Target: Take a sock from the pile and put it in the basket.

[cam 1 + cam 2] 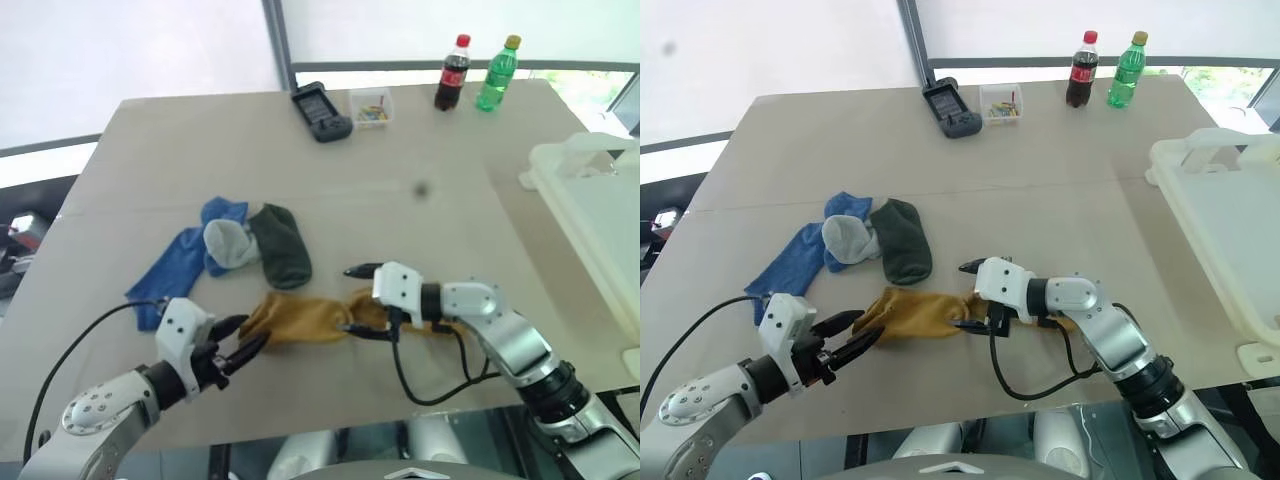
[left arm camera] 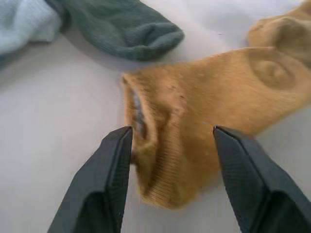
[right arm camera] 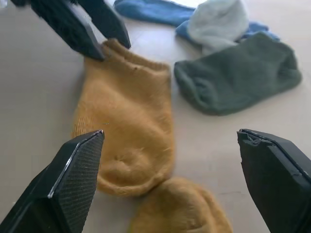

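Near the front edge of the beige table (image 1: 420, 140), a mustard-yellow sock (image 1: 305, 318) lies flat between my two claws. My left claw (image 1: 245, 345) has its black fingers parted around the sock's cuff, not clamped on it. My right claw (image 1: 357, 300) is spread wide over the sock's other end, holding nothing. Just beyond lies the pile of blue, light grey and dark green socks (image 1: 235, 245). Far to the right stands the large off-white plastic basket (image 1: 590, 200).
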Tool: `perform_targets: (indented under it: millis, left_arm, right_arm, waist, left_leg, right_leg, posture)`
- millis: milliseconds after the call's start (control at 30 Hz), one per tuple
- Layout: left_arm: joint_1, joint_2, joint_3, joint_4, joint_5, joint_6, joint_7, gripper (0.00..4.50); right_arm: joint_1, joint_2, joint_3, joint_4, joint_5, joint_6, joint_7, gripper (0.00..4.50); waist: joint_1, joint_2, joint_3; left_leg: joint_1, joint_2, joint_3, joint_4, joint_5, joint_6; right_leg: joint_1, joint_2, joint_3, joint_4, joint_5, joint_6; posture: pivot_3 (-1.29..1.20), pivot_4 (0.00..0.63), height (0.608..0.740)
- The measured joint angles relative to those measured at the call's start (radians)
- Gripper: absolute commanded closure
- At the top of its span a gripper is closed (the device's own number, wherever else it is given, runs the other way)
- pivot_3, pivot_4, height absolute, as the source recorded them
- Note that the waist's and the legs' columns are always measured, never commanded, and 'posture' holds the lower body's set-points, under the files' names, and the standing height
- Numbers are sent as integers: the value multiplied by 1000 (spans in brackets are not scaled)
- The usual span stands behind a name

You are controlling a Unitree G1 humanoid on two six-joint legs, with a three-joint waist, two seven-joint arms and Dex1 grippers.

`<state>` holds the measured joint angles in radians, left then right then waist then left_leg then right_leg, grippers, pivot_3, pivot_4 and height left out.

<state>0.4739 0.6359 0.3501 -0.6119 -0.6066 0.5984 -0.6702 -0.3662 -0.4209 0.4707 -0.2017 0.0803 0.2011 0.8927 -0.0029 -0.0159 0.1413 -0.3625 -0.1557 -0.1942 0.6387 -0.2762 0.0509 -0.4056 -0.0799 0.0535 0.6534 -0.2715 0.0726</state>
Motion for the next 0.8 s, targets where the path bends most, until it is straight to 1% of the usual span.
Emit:
perform_targets:
  millis: [67, 100, 167, 267, 400, 567, 600, 667, 733, 800]
  left_arm:
    - [3, -1, 19, 1, -35, 23, -3, 1983]
    - [-6, 0, 64, 11, -134, 92, -3, 1983]
    - [-19, 4, 83, 24, -186, 137, -3, 1983]
    - [-39, 37, 83, 53, -216, 190, -3, 1983]
    - [-58, 44, 89, 85, -251, 245, 3, 1983]
    - [-73, 72, 93, 113, -259, 270, -6, 1983]
    - [-83, 76, 78, 114, -257, 272, -8, 2222]
    - [-112, 76, 37, 119, -251, 275, -10, 2888]
    - [-133, 72, 10, 129, -251, 287, -6, 3782]
    - [-149, 62, 2, 136, -267, 306, -3, 4303]
  right_arm:
    - [-13, 5, 1, 16, -15, -20, -4, 0]
    - [-40, 17, 2, 37, -46, -61, -9, 0]
    - [-55, 31, 4, 51, -62, -87, -13, 0]
    - [-69, 35, 29, 95, -124, -145, -26, 0]
    - [-65, 33, 51, 142, -180, -200, -30, 0]
    - [-62, 37, 63, 172, -220, -256, -37, 0]
    - [-62, 39, 63, 181, -225, -267, -40, 0]
    - [-63, 46, 63, 192, -238, -285, -43, 0]
    - [-64, 52, 64, 201, -244, -299, -47, 0]
    - [-64, 57, 64, 204, -248, -307, -47, 0]
  waist:
    - [0, 0, 0]
    - [2, 0, 0]
    - [2, 0, 0]
    - [1, -1, -1]
    - [-1, -1, -1]
    - [-4, -1, -1]
    - [-4, -1, -1]
    - [-4, -1, -1]
    - [-5, -2, -1]
    - [-9, -2, -1]
  left_leg:
    - [0, 0, 0, 0, 0, 0]
    - [0, 0, 0, 0, 0, 0]
    - [0, 1, 0, 1, 0, -1]
    - [0, 0, 0, 1, 0, -1]
    - [0, 1, 0, 2, 0, -1]
    - [1, 1, 0, 2, 0, -1]
    - [1, 1, 1, 3, 0, -1]
    - [1, 1, 1, 3, 0, -1]
    - [1, 1, 1, 4, 0, -2]
    - [1, 1, 1, 4, 0, -2]
  right_leg:
    - [0, 0, 0, 0, 0, 0]
    - [0, 0, 0, 1, 0, 0]
    - [0, 1, 0, 1, 0, 0]
    - [0, 1, 0, 1, 0, 0]
    - [0, 1, 0, 1, 0, 0]
    - [0, 2, 1, 3, 0, -1]
    - [0, 2, 1, 3, 0, -1]
    - [0, 2, 1, 3, 0, -1]
    - [0, 2, 1, 4, 0, -1]
    - [0, 3, 1, 4, 0, -1]
  posture:
    - [0, 150, 740]
    - [0, 150, 740]
    - [0, 150, 740]
    - [0, 150, 740]
    - [0, 150, 740]
    - [0, 150, 740]
    - [0, 150, 740]
    - [0, 150, 740]
    - [0, 150, 740]
    - [0, 150, 740]
